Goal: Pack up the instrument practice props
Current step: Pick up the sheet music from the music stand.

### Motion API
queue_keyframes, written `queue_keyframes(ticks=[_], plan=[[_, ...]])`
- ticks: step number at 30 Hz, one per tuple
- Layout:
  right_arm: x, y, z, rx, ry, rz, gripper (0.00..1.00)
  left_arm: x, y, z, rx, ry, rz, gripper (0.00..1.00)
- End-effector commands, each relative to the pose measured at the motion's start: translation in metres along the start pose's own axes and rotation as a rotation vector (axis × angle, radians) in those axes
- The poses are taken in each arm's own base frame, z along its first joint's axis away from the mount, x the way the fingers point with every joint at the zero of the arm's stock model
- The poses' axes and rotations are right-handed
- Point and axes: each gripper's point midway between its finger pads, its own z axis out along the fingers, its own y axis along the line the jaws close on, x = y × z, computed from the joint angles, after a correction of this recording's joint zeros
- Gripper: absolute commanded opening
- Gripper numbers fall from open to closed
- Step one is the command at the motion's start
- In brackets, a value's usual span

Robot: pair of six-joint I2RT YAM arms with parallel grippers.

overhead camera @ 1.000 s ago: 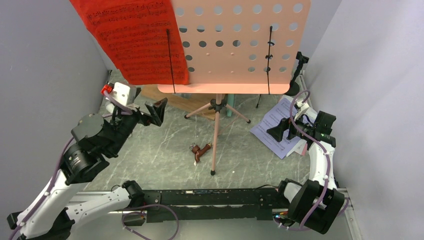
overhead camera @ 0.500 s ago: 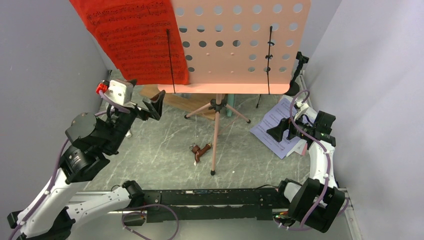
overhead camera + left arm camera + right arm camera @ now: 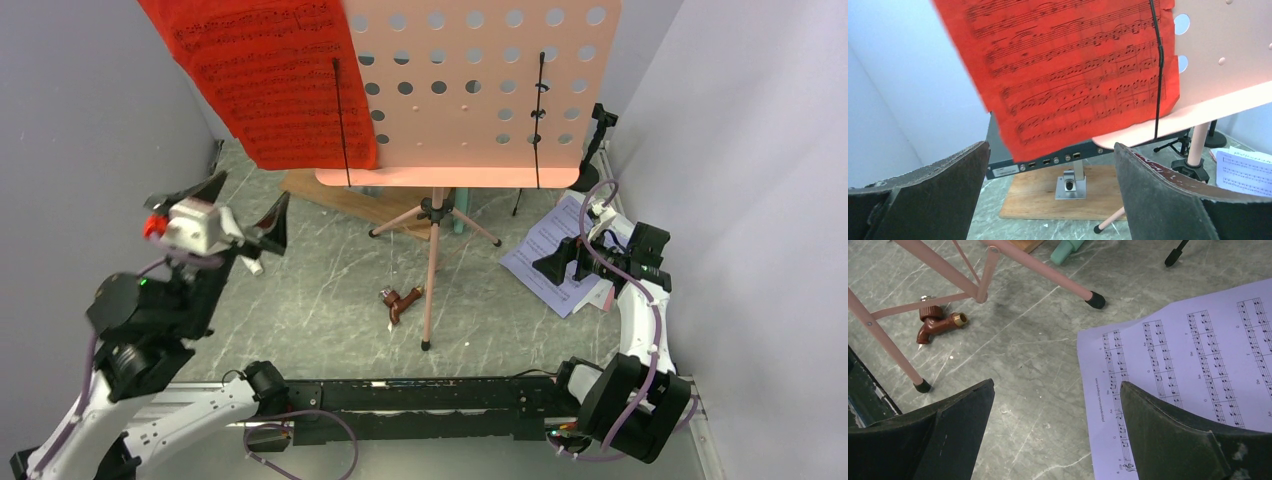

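— Biggest first: whereabouts of the pink perforated music desk, and why there?
— Up ahead of the left pincer, above its level. Propped upright on pink tripod legs, so evidently not packed yet.
— And the red sheet-music page?
— Straight in front of that same pincer. Resting on the desk's lip under a thin black retainer wire, overhanging the desk's side toward the pincer; probably the easiest first pull.
— The white sheet-music page?
— Flat on the table, partly beneath the right pincer. Loose, waiting for an edge pinch.
— State of the pincers?
— Spread wide on both sides, gripping nothing.
— The brown tap-shaped piece?
— Ahead-left of the right pincer, near a tripod foot. Not part of the job.
— Different from a second ago?
— Left pincer drawn back from the desk's lower corner and tipped up at the red page. Right one unmoved.
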Motion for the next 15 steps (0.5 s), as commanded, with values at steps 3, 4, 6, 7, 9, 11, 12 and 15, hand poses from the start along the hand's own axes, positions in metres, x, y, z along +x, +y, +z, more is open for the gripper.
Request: queue_keyframes(ticks=[3,4,6,7,9,11,12,15], plan=[[-0.014,0.001,0.0,-0.034,-0.027,-0.039,0.99,0.034,0.013,-0.035,-0.01,0.061,0.032,0.99],[-0.013,0.001,0.0,-0.035,-0.025,-0.037,0.99,0.048,0.012,-0.038,-0.016,0.09,0.044,0.99],[-0.012,0.001,0.001,-0.035,-0.022,-0.037,0.99,0.075,0.01,-0.042,-0.035,0.146,0.074,0.99],[-0.012,0.001,0.001,-0.033,-0.021,-0.037,0.99,0.089,0.008,-0.044,-0.045,0.168,0.091,0.99],[-0.011,0.0,0.001,-0.032,-0.019,-0.037,0.99,0.109,0.006,-0.048,-0.057,0.184,0.123,0.99],[-0.011,0.001,0.001,-0.031,-0.019,-0.038,0.99,0.126,0.005,-0.052,-0.073,0.179,0.154,1.0],[-0.012,0.001,0.001,-0.032,-0.02,-0.038,0.99,0.133,0.006,-0.052,-0.087,0.175,0.17,1.0],[-0.012,0.002,0.001,-0.039,-0.023,-0.036,0.99,0.15,0.004,-0.051,-0.105,0.196,0.236,0.99]])
